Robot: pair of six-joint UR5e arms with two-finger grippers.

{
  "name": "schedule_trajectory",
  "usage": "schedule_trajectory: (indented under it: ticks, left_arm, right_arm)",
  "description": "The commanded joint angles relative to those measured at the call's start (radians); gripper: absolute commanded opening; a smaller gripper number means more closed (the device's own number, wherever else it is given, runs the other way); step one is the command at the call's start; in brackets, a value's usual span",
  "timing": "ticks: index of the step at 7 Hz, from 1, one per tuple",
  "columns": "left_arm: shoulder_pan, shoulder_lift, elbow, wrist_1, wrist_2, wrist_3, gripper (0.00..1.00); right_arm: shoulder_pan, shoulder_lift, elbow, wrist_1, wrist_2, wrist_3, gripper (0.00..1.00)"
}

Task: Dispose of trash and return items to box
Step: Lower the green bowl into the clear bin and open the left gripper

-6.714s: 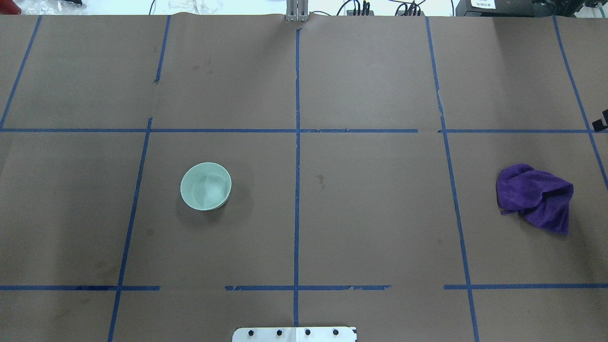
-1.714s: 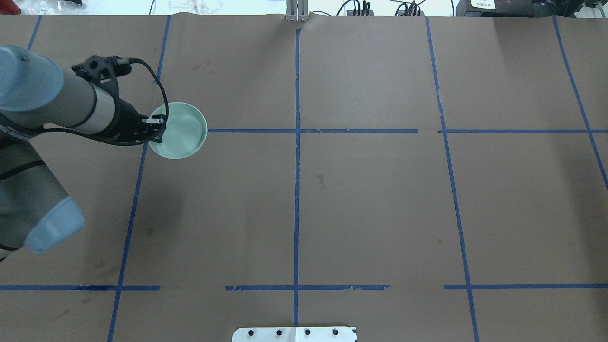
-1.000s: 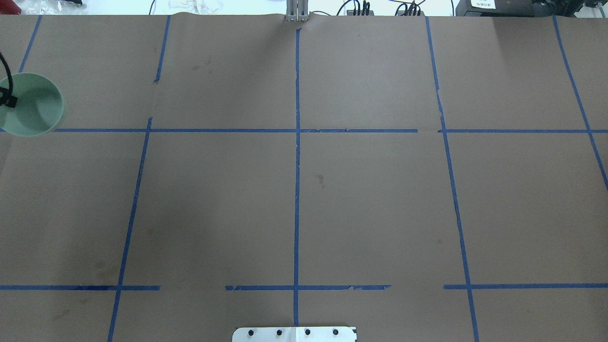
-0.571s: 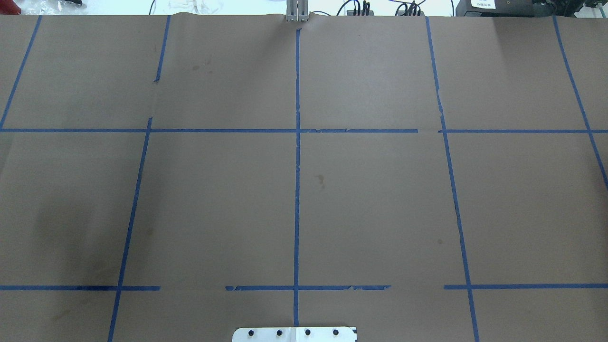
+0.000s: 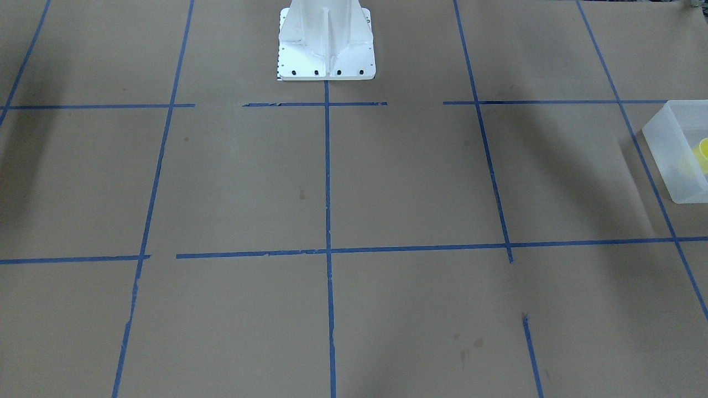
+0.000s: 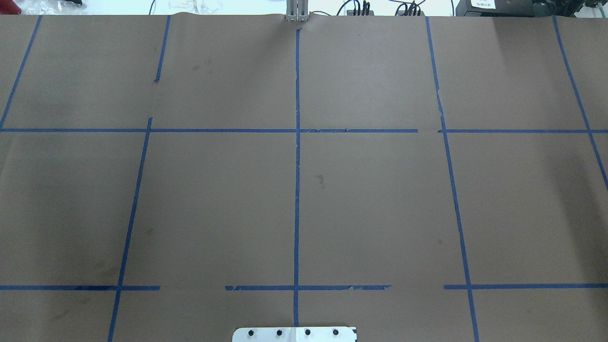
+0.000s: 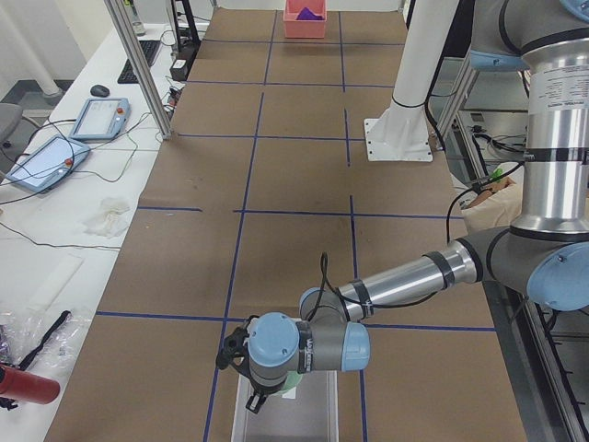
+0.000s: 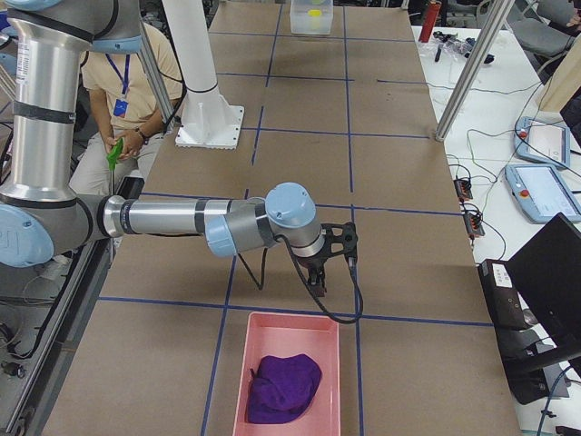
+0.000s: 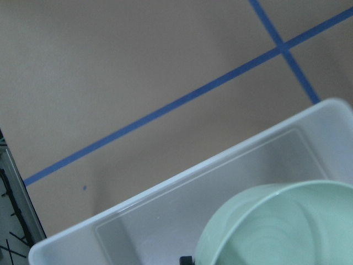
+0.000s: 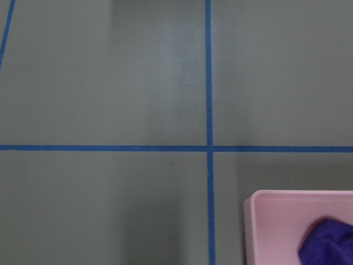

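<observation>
The left gripper (image 7: 255, 402) hangs over the translucent frosted-white rectangular plastic bin (image 9: 165, 186) at the bottom edge of the exterior left view. It seems to be clamped on the rim of the round pale mint-green plastic bowl (image 9: 281, 226), although only a dark bit of it shows at the bottom of the left wrist view. There the bowl fills the lower right corner, above the floor of the bin and inside its long wall, so the place looks correct for a release. The danger, I think, is the height: if the jaws part too high, the light bowl can bounce, tip on its side or jump over the wall onto the brown paper-covered table (image 6: 380, 190). The small yellow plastic tumbler cup (image 5: 703, 155) lies inside the bin, at the right edge of the front-facing view. A bowl landing on it can knock it over or rest crooked, but how near the two are I cannot tell. The right gripper (image 8: 320, 277) is just beside the pink rectangular plastic tray (image 8: 290, 318) with the purple cloth (image 8: 283, 386), and whether it is apart or together I cannot tell.
</observation>
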Motion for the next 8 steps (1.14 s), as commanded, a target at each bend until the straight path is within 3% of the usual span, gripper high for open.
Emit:
schedule_trajectory:
  ticks: [1,6,7,8]
  left_arm:
    - [-0.009,-0.002,0.137,-0.048,0.001,-0.003,0.00]
    - [-0.007,-0.022,0.310,-0.240,-0.001,-0.094,0.00]
    - [-0.007,-0.025,0.312,-0.240,0.001,-0.094,0.51]
    - [-0.007,-0.025,0.280,-0.234,-0.002,-0.103,0.86]
  right_arm:
    - [-0.090,-0.007,0.096,0.000,0.034,0.170,1.00]
    - [-0.122,-0.018,0.107,0.001,0.033,0.187,1.00]
    - [-0.125,-0.018,0.107,0.001,0.028,0.187,1.00]
    - [-0.125,-0.018,0.109,0.001,0.028,0.187,1.00]
